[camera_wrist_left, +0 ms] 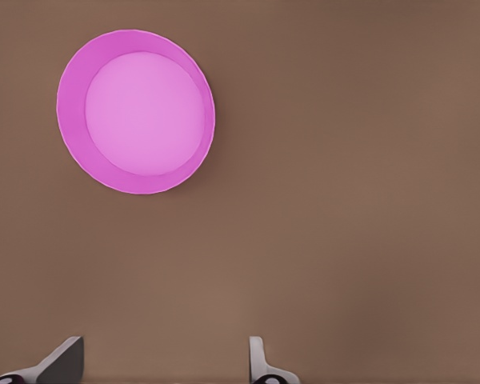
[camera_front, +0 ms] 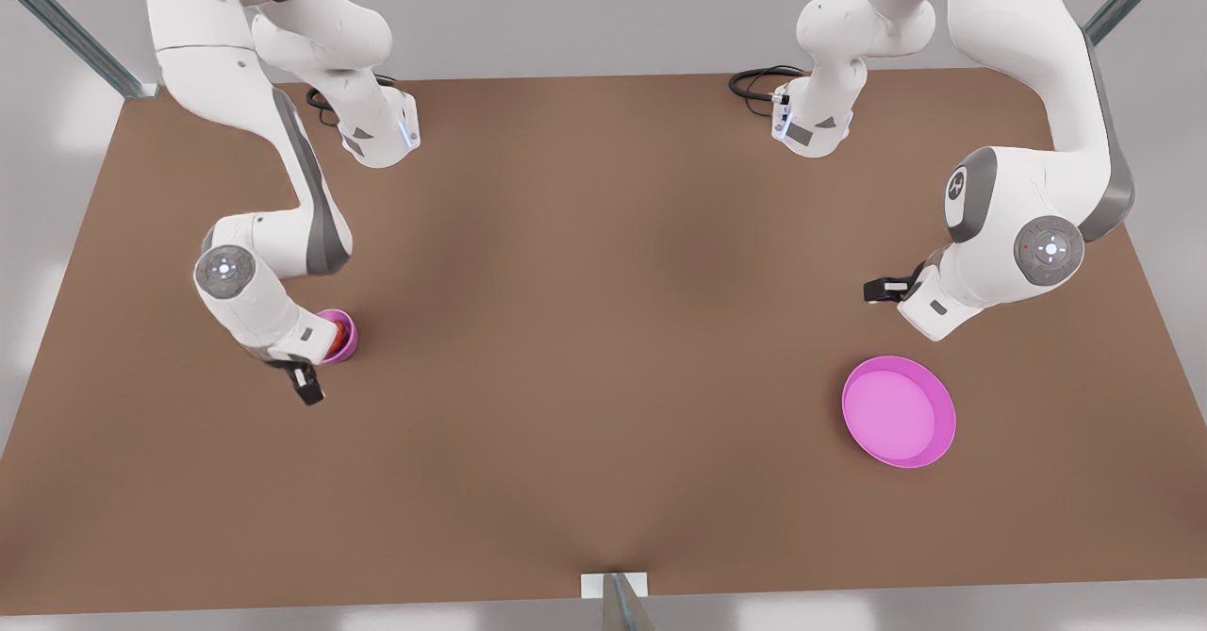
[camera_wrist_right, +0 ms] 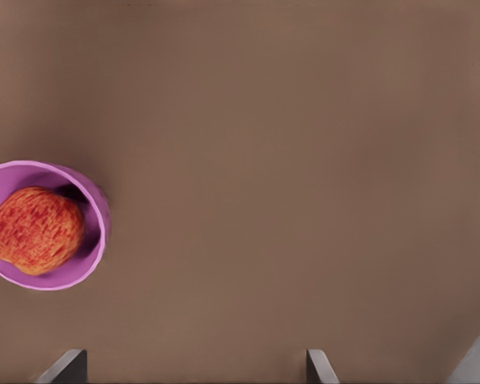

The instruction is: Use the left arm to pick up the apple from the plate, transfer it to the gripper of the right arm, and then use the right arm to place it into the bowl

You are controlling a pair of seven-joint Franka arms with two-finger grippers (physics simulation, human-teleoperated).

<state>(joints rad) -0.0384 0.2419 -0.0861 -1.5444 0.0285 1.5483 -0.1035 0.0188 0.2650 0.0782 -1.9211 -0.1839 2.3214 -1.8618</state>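
Table (camera_front: 603,348): a wide flat brown top, plain and matte, with soft darker and lighter zones across it.
Floor (camera_front: 566,18): pale grey, seen beyond the far edge of the table and along both its sides.
Metal struts (camera_front: 66,32): thin greenish-grey bars, one slanting at each far corner of the table.
Bracket (camera_front: 615,586): a small pale piece with a strut, at the middle of the table's near edge.
Cables (camera_front: 759,84): black loops lying on the table near its far edge.
Light: soft and even, with faint bright patches on the floor beside the table.
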